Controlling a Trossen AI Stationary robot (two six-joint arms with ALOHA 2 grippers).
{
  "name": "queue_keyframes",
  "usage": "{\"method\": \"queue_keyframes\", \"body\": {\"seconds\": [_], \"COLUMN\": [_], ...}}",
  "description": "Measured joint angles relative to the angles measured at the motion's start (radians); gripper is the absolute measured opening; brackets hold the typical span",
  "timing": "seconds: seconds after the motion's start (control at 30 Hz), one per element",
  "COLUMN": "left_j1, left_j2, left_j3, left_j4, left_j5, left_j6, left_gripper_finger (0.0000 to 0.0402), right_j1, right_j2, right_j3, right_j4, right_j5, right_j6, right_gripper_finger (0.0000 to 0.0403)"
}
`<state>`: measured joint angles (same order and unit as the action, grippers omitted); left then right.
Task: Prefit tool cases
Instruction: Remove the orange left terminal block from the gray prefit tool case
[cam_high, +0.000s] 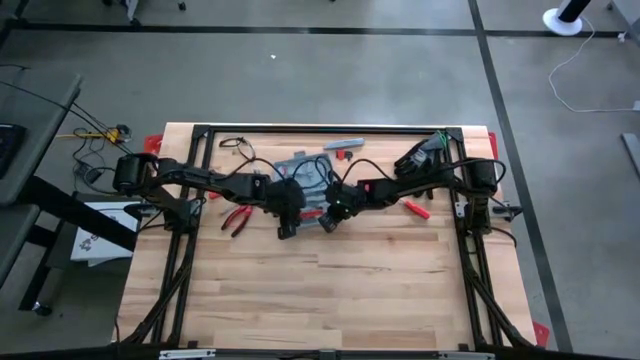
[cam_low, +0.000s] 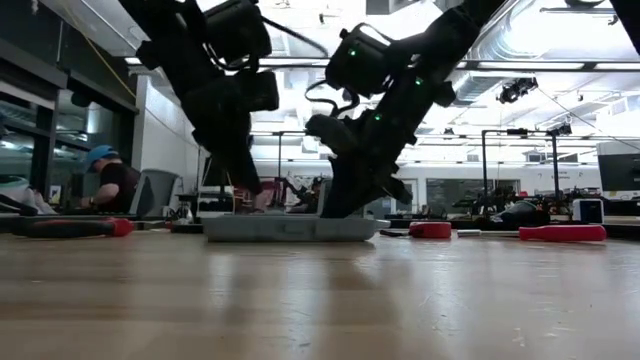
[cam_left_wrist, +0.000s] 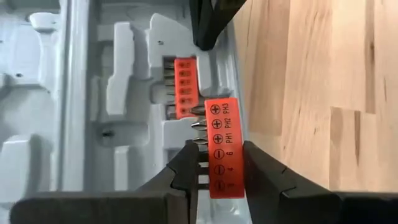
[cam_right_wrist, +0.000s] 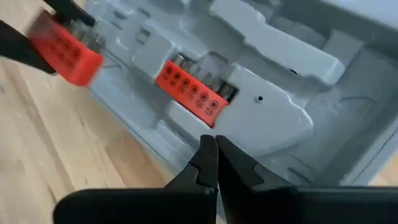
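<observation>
The grey-blue plastic tool case (cam_high: 300, 172) lies open and flat on the table near its far edge, about mid-width, moulded recesses facing up.

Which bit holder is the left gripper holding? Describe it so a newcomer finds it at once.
Find the open grey-blue tool case at the table's back centre. At its edge, the left gripper pinches an orange bit holder marked PH1, PH2, PH3. Its twin already sits seated in a recess.

A robotics lab or workshop. The wooden table (cam_high: 320, 290) stands on a grey concrete floor (cam_high: 330, 80) marked with dark tape lines. Beyond the table, the low view shows exposed ceiling ducts (cam_low: 520, 40), strip lights, benches crowded with equipment, and a person (cam_low: 110, 180) seated at a workstation.
</observation>
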<state>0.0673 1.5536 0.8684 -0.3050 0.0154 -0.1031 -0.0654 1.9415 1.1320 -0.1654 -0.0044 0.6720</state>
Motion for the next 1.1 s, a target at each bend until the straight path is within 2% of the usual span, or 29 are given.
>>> {"method": "queue_keyframes", "body": {"seconds": [0.17,0.33,0.47,0.63,0.8,1.03,1.1], "left_j1": [0.005,0.005,0.003,0.002,0.002,-0.002,-0.002], "left_j2": [-0.010,-0.060,-0.157,-0.264,-0.278,-0.260,-0.259], "left_j3": [0.019,0.021,-0.040,-0.174,-0.274,-0.311,-0.312], "left_j4": [-0.002,-0.183,-0.262,-0.239,-0.129,-0.118,-0.122], "left_j5": [-0.001,-0.018,-0.033,-0.034,0.005,-0.034,-0.045], "left_j6": [0.000,-0.007,-0.036,-0.128,-0.211,-0.236,-0.236], "left_gripper_finger": [0.0077,0.0077,0.0077,0.0077,0.0077,0.0079,0.0104], "right_j1": [0.000,0.001,0.003,0.003,0.003,0.003,0.003], "right_j2": [0.000,-0.001,-0.001,-0.001,0.000,0.000,0.000], "right_j3": [0.000,0.000,0.000,0.000,-0.001,-0.002,-0.002], "right_j4": [-0.004,-0.033,-0.036,-0.032,-0.010,-0.009,-0.008], "right_j5": [0.000,0.000,0.000,0.001,0.001,0.000,0.000], "right_j6": [0.000,-0.004,-0.022,-0.026,-0.024,-0.019,-0.018], "right_gripper_finger": [0.0000,0.0000,0.0000,0.0000,0.0000,0.0000,0.0000]}}
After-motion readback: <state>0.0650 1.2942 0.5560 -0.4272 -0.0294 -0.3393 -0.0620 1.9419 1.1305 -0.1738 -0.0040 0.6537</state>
